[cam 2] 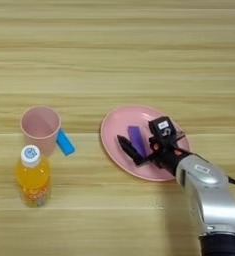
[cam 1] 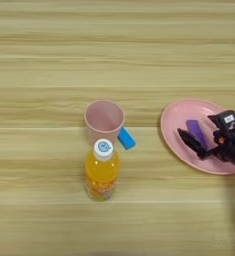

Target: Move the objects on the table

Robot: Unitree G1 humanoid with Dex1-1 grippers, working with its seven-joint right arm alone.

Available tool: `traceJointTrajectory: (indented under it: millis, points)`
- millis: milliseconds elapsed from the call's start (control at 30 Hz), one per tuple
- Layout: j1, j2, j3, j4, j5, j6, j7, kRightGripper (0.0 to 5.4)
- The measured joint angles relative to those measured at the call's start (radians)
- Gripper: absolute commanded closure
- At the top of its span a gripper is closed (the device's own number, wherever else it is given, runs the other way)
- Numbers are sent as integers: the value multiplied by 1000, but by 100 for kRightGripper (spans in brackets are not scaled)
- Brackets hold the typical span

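Table (cam 2: 114, 45): a light wood-grain top that fills the view and bears everything else.
Right arm (cam 2: 211, 197): a silver forearm that comes in from the bottom right and reaches over the plate.
Pink plate (cam 2: 114, 127): right of centre, flat on the table; if the gripper drags sideways, the shallow rim could let the plate slide or tip.
Right gripper (cam 2: 139, 145): low over the plate, its black fingers spread either side of the purple block; no grip shows, and I cannot tell whether either finger touches the block.
Pink cup (cam 1: 104, 120): upright, left of the plate and well apart from it.
Orange-drink bottle (cam 1: 102, 171): upright with a white cap, just in front of the cup; tall and narrow, so a sweeping arm could knock it over.
Purple block (cam 2: 137, 140): lies flat on the plate between the fingers; thin and low, so a closing pinch may ride over it or push it off.
Blue block (cam 1: 126, 138): small, beside the cup's base.
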Motion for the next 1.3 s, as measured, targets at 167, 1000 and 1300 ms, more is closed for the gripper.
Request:
traceJointTrajectory:
  millis: [167, 1000, 1300]
  points:
    - [-11, 7, 8, 40, -8, -2, -1, 4]
    - [-76, 14, -8, 190, 10, -55, 19, 202]
    - [-78, 15, -6, 198, 26, -55, 42, 303]
